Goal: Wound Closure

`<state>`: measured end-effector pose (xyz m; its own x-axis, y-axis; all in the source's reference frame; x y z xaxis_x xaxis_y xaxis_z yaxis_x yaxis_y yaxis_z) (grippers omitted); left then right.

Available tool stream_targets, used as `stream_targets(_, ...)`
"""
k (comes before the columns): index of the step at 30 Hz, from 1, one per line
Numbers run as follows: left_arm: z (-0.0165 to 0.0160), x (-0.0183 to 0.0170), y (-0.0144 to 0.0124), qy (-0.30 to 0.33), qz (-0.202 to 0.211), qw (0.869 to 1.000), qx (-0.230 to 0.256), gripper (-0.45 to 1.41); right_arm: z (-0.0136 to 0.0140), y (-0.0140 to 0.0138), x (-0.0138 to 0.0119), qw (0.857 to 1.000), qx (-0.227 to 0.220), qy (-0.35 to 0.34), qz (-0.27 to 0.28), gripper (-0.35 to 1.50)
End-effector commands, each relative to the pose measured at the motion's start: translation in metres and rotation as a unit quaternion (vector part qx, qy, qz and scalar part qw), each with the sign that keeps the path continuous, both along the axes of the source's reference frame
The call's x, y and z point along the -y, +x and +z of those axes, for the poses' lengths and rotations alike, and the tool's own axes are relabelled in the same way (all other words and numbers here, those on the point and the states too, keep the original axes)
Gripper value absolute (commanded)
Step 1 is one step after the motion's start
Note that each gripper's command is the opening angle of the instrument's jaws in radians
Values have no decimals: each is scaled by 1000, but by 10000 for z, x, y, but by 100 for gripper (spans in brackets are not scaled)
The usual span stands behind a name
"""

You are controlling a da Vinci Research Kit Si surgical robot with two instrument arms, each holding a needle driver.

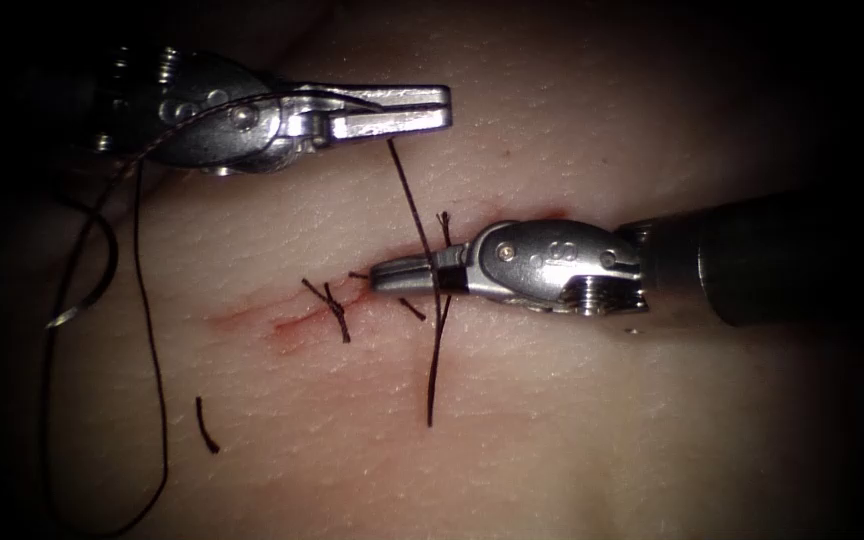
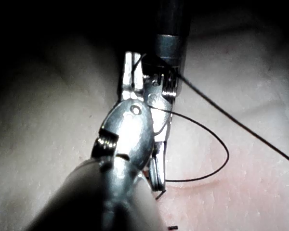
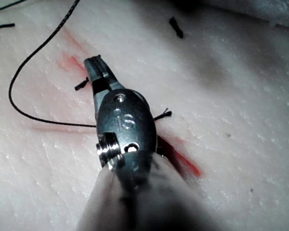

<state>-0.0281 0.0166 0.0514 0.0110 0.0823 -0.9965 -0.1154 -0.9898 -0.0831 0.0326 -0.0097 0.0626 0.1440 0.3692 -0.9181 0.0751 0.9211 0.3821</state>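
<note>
Your left tool (image 1: 432,105) is hovering over the tissue (image 1: 572,420) on the far side of the cut (image 1: 282,318), its jaws lying together on the thread (image 1: 414,205), which is dropping from them toward the cut. Another run of thread is trailing back across this tool's body and curving down the left of the scene in a long loop.

Your right tool (image 1: 392,276) is lying low along the cut, reaching in from the right, with its jaws lying together at a stitch; you cannot tell whether anything is caught between them. The thread is crossing over this tool just behind its jaws and its free end is lying on the near side of the cut.

To the left of that tip, a tied stitch (image 1: 330,308) with short ends is sitting across the cut, with red fluid (image 1: 287,330) smeared around it. A loose cut end of thread (image 1: 207,425) is lying on the near left tissue. The needle (image 1: 64,316) is resting at the far left, out of the tissue, and neither tool is holding it.
</note>
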Motion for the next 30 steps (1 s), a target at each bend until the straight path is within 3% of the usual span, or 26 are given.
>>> stream_targets(1,10,1,-8,-4,-1,1000,0,-45,2,8,11,1000,-5,-9,-3,-35)
stream_targets(11,61,-2,-31,0,-7,1000,-6,-45,-18,31,31,998,-44,-24,22,-35)
stream_targets(30,139,-1,-10,6,-15,999,-32,-45,-59,24,31,988,-139,-3,69,-35)
